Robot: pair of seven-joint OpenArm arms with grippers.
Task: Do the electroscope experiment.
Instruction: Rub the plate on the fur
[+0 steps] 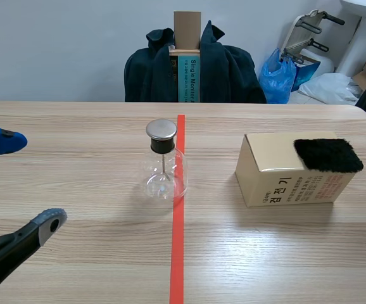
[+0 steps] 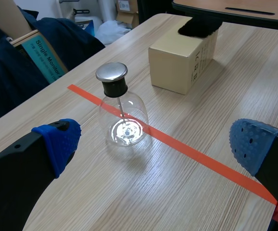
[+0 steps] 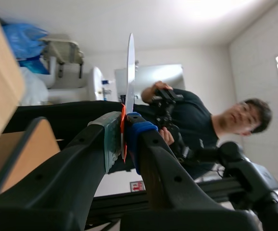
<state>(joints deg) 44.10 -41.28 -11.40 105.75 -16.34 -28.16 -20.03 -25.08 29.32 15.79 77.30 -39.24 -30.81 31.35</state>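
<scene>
The surface (image 1: 75, 183) has a pale wood-grain finish, matt. The flask (image 1: 163, 174) is clear glass, smooth and glossy. Its cap (image 1: 161, 129) is brushed metal over a matt black stopper (image 1: 162, 146). The box (image 1: 278, 171) is tan cardboard, matt. The patch (image 1: 328, 154) at the box's top right corner is black and furry. The paddle (image 3: 130, 67) clamped in the right pincer (image 3: 123, 131) is thin, smooth and glossy.

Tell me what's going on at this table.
The electroscope, a glass flask with a metal cap, stands on the table beside the red tape line. The left tool hangs open just short of it, touching nothing. The right tool, out of the scene view, is shut on a thin flat paddle. A cardboard box with black fur on top sits further right.
</scene>
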